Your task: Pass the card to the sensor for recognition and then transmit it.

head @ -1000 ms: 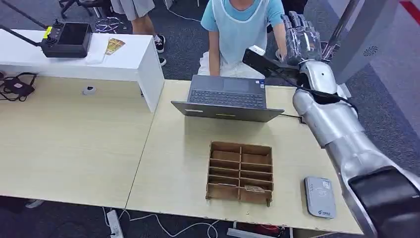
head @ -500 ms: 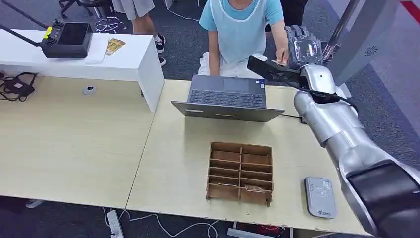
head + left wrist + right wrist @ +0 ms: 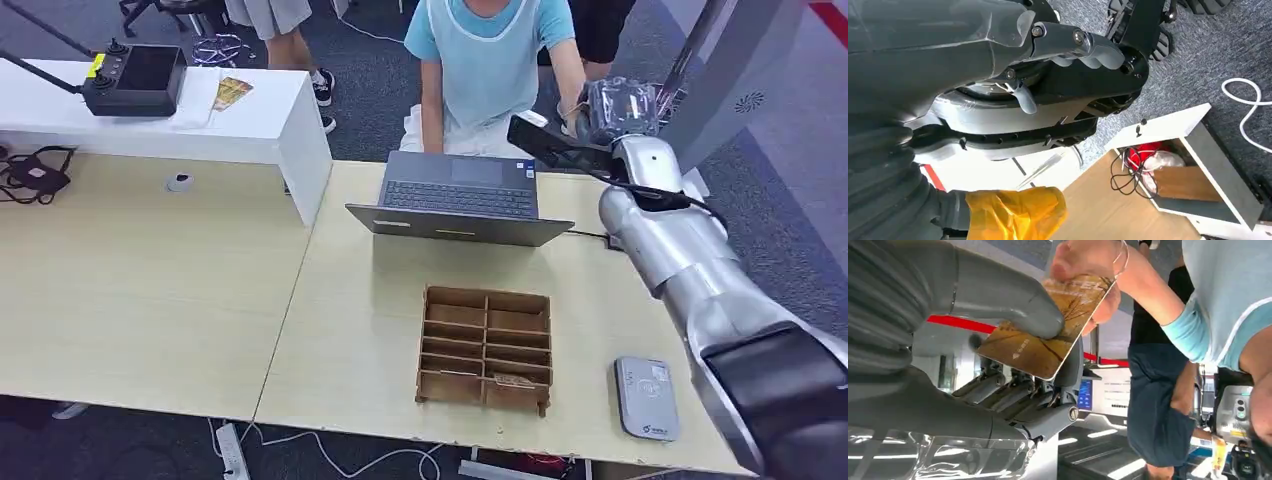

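At one o'clock, handover: card [image 3: 1048, 327] pinched by my right hand [image 3: 1013, 360], person's hand [image 3: 1083, 260] gripping.
Next, judged: sensor [image 3: 646, 397] at five o'clock.

Gold card [image 3: 1048, 335] (tree-patterned) pinched under grey thumb.

Camera layout: one high head view, two close wrist views.
Head view looks down across the table [image 3: 350, 330]; right wrist view shares the person's hand [image 3: 1083, 260] near the right hand [image 3: 620, 105].

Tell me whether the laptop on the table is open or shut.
Open: the laptop shows its keyboard and trackpad, its lid tilted back toward the robot.
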Tool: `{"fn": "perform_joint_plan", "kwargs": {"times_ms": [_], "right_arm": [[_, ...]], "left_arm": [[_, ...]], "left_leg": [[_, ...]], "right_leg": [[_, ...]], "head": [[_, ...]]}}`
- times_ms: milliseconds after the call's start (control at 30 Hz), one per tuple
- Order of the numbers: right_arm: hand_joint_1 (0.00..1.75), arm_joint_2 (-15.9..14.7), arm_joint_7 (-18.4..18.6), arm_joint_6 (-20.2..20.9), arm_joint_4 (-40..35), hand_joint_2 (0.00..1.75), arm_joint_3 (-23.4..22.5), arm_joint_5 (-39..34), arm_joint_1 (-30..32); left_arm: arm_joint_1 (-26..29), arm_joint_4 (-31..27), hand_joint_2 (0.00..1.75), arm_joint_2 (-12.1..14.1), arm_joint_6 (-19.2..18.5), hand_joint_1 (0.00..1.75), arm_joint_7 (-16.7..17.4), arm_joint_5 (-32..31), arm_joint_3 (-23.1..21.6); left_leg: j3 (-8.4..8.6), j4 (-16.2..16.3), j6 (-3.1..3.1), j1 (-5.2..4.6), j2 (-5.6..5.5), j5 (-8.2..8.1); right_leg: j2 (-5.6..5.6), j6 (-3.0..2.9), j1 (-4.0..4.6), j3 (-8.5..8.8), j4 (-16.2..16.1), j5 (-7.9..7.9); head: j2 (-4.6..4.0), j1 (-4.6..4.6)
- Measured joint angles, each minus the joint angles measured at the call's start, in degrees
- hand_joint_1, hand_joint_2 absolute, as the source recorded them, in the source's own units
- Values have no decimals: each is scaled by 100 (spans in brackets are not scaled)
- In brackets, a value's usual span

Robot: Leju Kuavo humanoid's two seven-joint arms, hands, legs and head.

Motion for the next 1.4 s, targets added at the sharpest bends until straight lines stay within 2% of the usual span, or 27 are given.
{"fn": "perform_joint_plan", "kwargs": {"times_ms": [200,267,367,433,700,800,933,1000,1100,1233,1400], "right_arm": [[175,-22,-221,-369,0,175,0,26,6],[175,-22,-277,-543,-20,175,-46,-165,38],[175,-22,-644,-887,-244,175,-366,-1117,243],[175,-4,-866,-891,-466,175,-689,-1756,425],[175,105,-1443,232,-1266,175,-2079,-4475,1022],[175,107,-1523,354,-1392,175,-2453,-4743,1145],[175,107,-1602,663,-1692,175,-3050,-6119,1492],[175,81,-1556,1063,-1878,175,-3362,-6966,1812],[175,-80,-1600,1909,-2185,175,-3822,-8082,2511],[175,-449,-1840,2755,-2605,175,-4100,-8543,3376],[175,-885,-1989,3378,-3290,175,-4223,-8826,4369]], "left_arm": [[0,0,175,0,0,0,0,0,0],[0,0,175,0,0,0,0,0,0],[1,0,175,0,-2,0,-2,0,2],[1,0,175,0,-2,0,0,0,0],[25,0,175,4,35,0,-70,0,2],[32,0,175,4,42,0,-79,0,2],[32,0,175,4,68,0,-81,0,2],[38,0,175,4,88,0,-85,0,4],[69,0,175,4,190,0,-114,0,4],[180,0,175,7,286,0,-131,0,24],[287,2,175,4,321,0,-131,0,109]], "left_leg": [[0,0,0,0,1,0],[1,0,0,0,1,0],[1,0,0,0,-1,0],[0,0,0,0,-3,0],[-2,0,1,0,-5,0],[-4,0,1,0,-6,0],[-1,0,1,0,-8,0],[-2,0,1,2,-17,0],[-4,0,7,1,-18,-5],[-7,1,14,0,-16,-13],[-7,1,23,0,-8,-20]], "right_leg": [[1,0,0,0,0,0],[1,0,0,0,0,0],[-1,0,0,3,0,0],[-2,0,0,4,0,0],[-8,1,0,3,-1,0],[-12,1,0,3,0,0],[-15,1,0,3,-3,-1],[-24,2,1,6,-5,-3],[-26,6,1,7,-7,-6],[-26,10,0,6,-12,-9],[-22,14,1,5,-16,-13]], "head": [[0,0],[0,0],[0,0],[0,0],[0,0],[0,0],[0,0],[0,2],[0,2],[0,4],[0,0]]}}
